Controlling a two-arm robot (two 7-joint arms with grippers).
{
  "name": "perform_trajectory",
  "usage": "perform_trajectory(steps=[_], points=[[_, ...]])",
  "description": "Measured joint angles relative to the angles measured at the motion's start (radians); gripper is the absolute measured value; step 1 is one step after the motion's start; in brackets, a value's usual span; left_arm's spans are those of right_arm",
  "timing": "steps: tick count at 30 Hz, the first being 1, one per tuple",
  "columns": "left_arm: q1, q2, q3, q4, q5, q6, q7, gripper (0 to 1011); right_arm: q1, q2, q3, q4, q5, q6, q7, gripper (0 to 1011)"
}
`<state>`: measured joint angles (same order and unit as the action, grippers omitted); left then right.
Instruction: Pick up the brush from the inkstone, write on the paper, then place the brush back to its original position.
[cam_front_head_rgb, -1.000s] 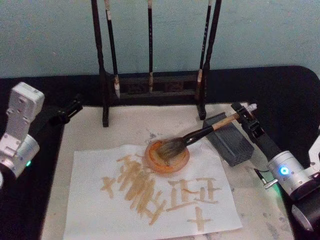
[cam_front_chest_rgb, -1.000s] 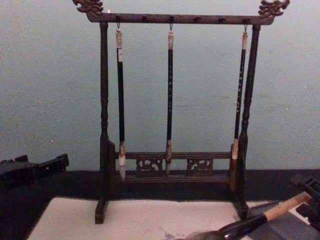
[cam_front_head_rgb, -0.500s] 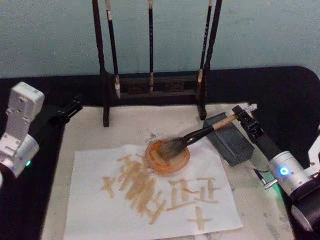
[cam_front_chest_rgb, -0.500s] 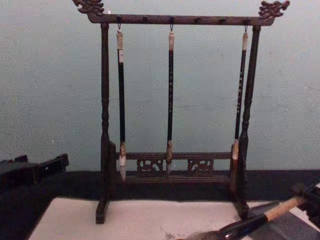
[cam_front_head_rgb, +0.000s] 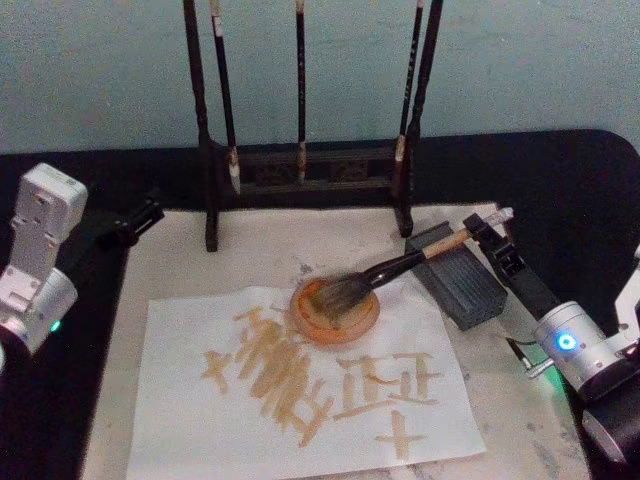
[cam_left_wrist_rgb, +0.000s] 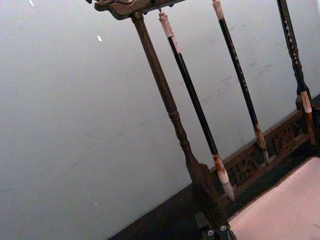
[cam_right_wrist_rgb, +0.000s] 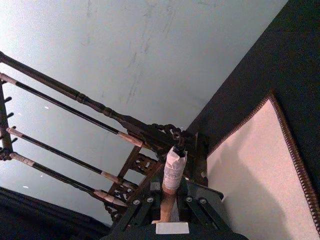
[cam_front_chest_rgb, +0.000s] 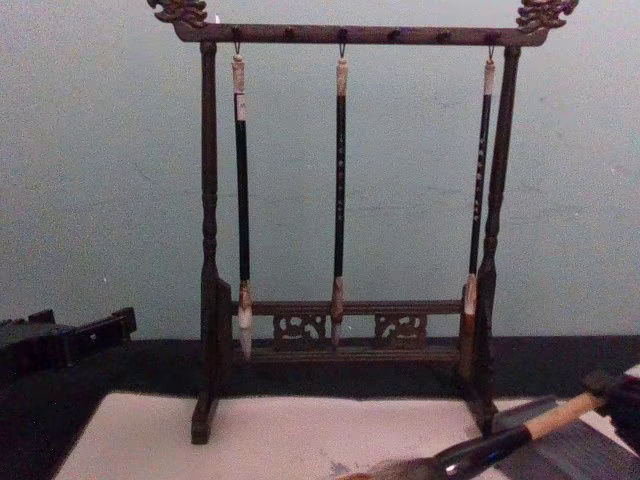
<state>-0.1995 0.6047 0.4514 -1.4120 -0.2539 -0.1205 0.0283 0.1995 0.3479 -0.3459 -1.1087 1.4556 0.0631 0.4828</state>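
The large, thick calligraphy brush (cam_front_head_rgb: 400, 268), with its tan wooden shaft, glossy black lower section and bushy grey-brown bristles, is lying at a slant. Its shaft is resting across the far end of the dark grey rectangular inkstone (cam_front_head_rgb: 470, 290). Its bristles are sitting in the shallow round orange dish (cam_front_head_rgb: 345, 338) at the inkstone's 9 o'clock. The dish is standing on the top edge of the white sheet of paper (cam_front_head_rgb: 190, 400), which is already carrying brown strokes.

The brush is probably handling as a light, rigid stick with a soft, wet, floppy head. The lacquered black part is likely slippery and the bristles are bound to smear, so the bare wood near the pale cap is the sensible place to hold it.

The right gripper (cam_front_head_rgb: 478, 230) is holding exactly there, at the brush's 2 o'clock end, just past the inkstone. In the right wrist view its fingers (cam_right_wrist_rgb: 142, 207) are lying close on either side of the shaft, just below the cap. They look to be pinching it, with hardly any opening to spare. Since the brush is already lying on the stone and dish, this grip is probably carrying little weight.

The left gripper (cam_front_head_rgb: 140, 218) is sitting parked off the cream mat's (cam_front_head_rgb: 270, 250) corner, at 10 o'clock from the paper, touching nothing.
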Motion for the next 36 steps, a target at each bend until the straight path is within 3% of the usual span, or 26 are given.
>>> perform_trajectory(steps=[7, 14, 24, 36], points=[[0.000, 0.000, 0.000, 0.000, 0.000, 0.000, 0.000, 1002, -0.002, 0.008, -0.009, -0.015, -0.009, -0.005, -0.007, 183], [0.000, 0.000, 0.000, 0.000, 0.000, 0.000, 0.000, 1002, -0.001, 0.025, -0.032, -0.054, -0.050, -0.014, -0.034, 183], [0.000, 0.000, 0.000, 0.000, 0.000, 0.000, 0.000, 1002, 0.004, 0.080, -0.080, -0.183, -0.154, 0.002, -0.122, 183], [0.000, 0.000, 0.000, 0.000, 0.000, 0.000, 0.000, 1002, 0.000, 0.133, -0.101, -0.314, -0.217, 0.043, -0.231, 182]])
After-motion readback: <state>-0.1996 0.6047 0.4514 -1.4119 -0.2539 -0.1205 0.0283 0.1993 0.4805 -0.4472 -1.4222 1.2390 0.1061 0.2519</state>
